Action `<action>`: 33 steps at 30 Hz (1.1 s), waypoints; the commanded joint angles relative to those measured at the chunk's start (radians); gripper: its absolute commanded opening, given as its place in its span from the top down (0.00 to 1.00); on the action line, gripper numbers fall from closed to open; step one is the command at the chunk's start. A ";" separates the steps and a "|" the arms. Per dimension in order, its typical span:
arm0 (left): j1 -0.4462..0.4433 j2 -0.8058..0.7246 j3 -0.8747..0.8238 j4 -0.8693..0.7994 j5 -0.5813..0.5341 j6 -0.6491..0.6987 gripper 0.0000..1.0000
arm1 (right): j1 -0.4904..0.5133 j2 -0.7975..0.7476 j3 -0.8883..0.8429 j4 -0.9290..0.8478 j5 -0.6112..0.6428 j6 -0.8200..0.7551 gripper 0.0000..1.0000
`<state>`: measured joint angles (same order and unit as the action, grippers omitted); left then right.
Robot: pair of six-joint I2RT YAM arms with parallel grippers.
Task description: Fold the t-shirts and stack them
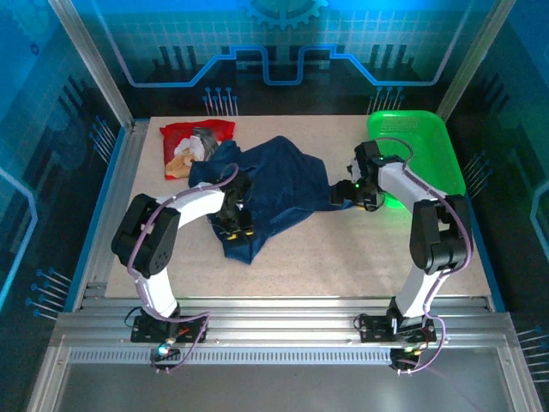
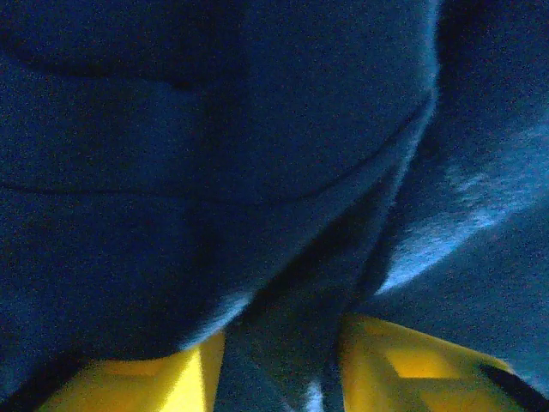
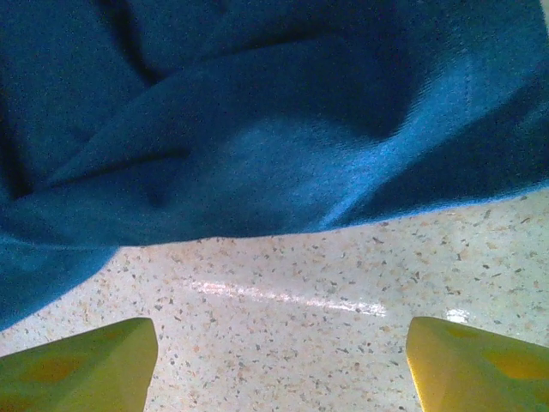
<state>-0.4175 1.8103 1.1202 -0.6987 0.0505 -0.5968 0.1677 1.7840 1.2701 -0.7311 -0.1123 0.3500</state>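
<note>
Navy t-shirt (image 1: 279,184) lay crumpled on tabletop (image 1: 343,257). Left gripper (image 2: 279,352) straddled its near fold, presumably to spread it; clamp untellable. Right gripper (image 3: 283,343) stood spread, empty, just beside its right edge.

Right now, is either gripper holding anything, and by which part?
Left gripper is still closing on a fold of the navy shirt. Right gripper, open at the shirt's edge, holds nothing.

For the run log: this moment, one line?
left gripper: navy shirt fold between jaws | right gripper: open over table | red bag: far left
</note>
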 commanded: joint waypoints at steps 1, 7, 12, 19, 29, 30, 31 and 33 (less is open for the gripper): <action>0.020 -0.044 -0.037 -0.058 -0.085 0.019 0.71 | -0.017 0.048 -0.001 0.020 -0.012 0.026 0.25; 0.066 -0.125 -0.077 -0.037 -0.089 0.043 0.95 | -0.016 0.118 0.048 0.026 0.004 0.069 0.32; 0.128 -0.258 -0.134 -0.025 -0.091 0.060 1.00 | -0.014 0.190 0.109 0.000 0.064 0.107 0.45; 0.252 -0.464 -0.214 0.024 -0.054 0.117 1.00 | -0.018 0.265 0.142 -0.018 0.137 0.167 0.70; 0.342 -0.635 -0.468 0.140 0.184 -0.022 0.80 | -0.033 0.214 0.056 0.019 0.196 0.222 0.90; 0.342 -0.642 -0.493 0.124 0.175 -0.061 0.78 | -0.033 0.209 0.055 0.017 0.205 0.224 0.90; 0.342 -0.667 -0.503 0.086 0.132 -0.103 0.73 | -0.033 0.203 0.055 0.013 0.211 0.224 0.91; 0.342 -0.749 -0.485 0.022 0.040 -0.144 0.57 | -0.033 0.189 0.050 0.009 0.219 0.224 0.93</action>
<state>-0.0814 1.1534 0.6270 -0.6235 0.1257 -0.6312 0.1577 1.9831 1.3533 -0.6895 0.0479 0.5537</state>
